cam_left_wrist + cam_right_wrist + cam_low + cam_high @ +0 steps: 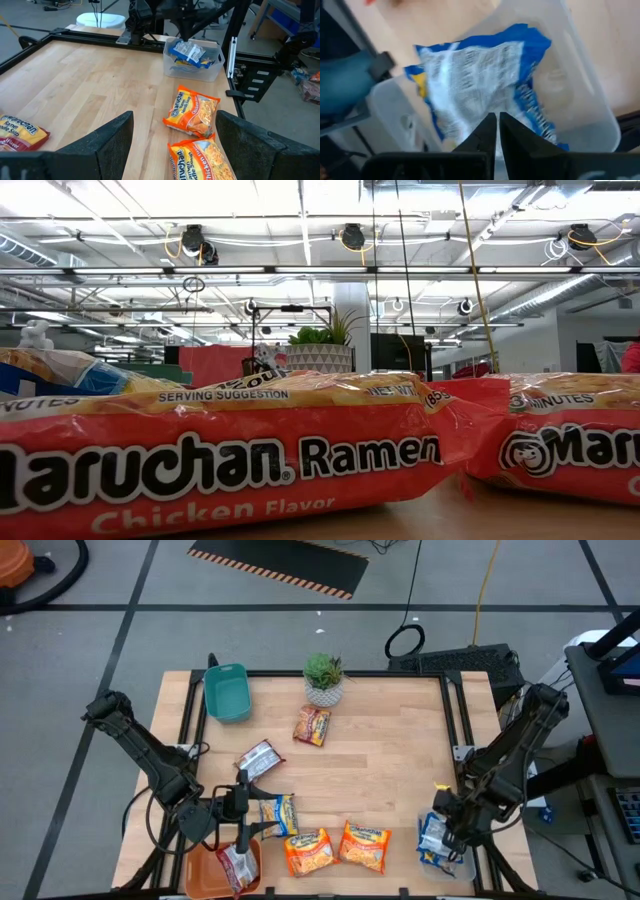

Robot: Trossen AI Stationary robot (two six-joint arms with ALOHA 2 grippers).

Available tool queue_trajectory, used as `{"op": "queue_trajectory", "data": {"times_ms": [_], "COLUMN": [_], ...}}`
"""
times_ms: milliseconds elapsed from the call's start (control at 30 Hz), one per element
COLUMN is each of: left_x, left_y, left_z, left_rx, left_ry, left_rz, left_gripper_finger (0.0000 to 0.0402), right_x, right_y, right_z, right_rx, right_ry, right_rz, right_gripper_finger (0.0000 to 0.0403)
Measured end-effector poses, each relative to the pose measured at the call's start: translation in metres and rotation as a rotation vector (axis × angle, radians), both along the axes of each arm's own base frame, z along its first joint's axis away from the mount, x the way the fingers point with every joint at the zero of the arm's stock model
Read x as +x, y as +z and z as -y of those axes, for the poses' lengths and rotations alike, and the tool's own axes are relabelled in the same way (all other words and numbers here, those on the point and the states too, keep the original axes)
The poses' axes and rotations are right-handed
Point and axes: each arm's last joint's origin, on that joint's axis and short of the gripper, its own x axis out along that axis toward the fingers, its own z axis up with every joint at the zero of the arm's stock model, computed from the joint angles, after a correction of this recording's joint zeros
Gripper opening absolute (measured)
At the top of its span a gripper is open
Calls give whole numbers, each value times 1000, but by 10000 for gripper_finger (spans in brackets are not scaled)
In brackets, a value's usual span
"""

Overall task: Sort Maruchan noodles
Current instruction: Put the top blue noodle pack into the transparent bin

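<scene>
Noodles: blue packet [485, 85] | right hand [497, 125] together above clear bin [585, 100] | left hand [172, 132] apart

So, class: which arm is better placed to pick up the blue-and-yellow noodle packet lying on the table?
Left. Its gripper hangs open right beside that packet, while the right gripper is over the clear bin at the near right corner.

Plant [323, 678] at the table's [400, 760] far edge, a bin [228, 692] to its left, one packet [312, 725] just before it. Two packets [337, 848] side by side at the near edge. Clear bin [440, 840] at the near right corner holds a packet [480, 85].
</scene>
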Motion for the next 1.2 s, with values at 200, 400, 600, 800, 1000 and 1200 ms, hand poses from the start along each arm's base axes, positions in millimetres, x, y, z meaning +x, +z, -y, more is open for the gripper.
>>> {"op": "queue_trajectory", "data": {"times_ms": [200, 400, 600, 800, 1000, 1200], "left_x": [0, 0, -1, -1, 0, 0], "left_y": [0, 0, -2, -2, -2, -2], "left_z": [0, 0, 0, 0, 0, 0], "left_rx": [0, 18, 26, 27, 29, 29], "left_ry": [0, -6, -8, -9, -8, -8], "left_rz": [0, -2, -14, -15, -14, -14], "left_gripper_finger": [285, 285, 285, 285, 285, 285], "right_x": [0, 7, 9, 5, 2, 4], "right_y": [8, 12, -3, -30, -40, -34], "right_z": [1, -6, -8, -4, -1, -3], "right_rx": [-14, 35, 46, 55, 26, 55], "right_ry": [-25, 5, -4, 3, 16, 20], "right_rz": [13, 141, 171, 122, 92, 114], "right_gripper_finger": [15, 15, 15, 15, 15, 15]}}
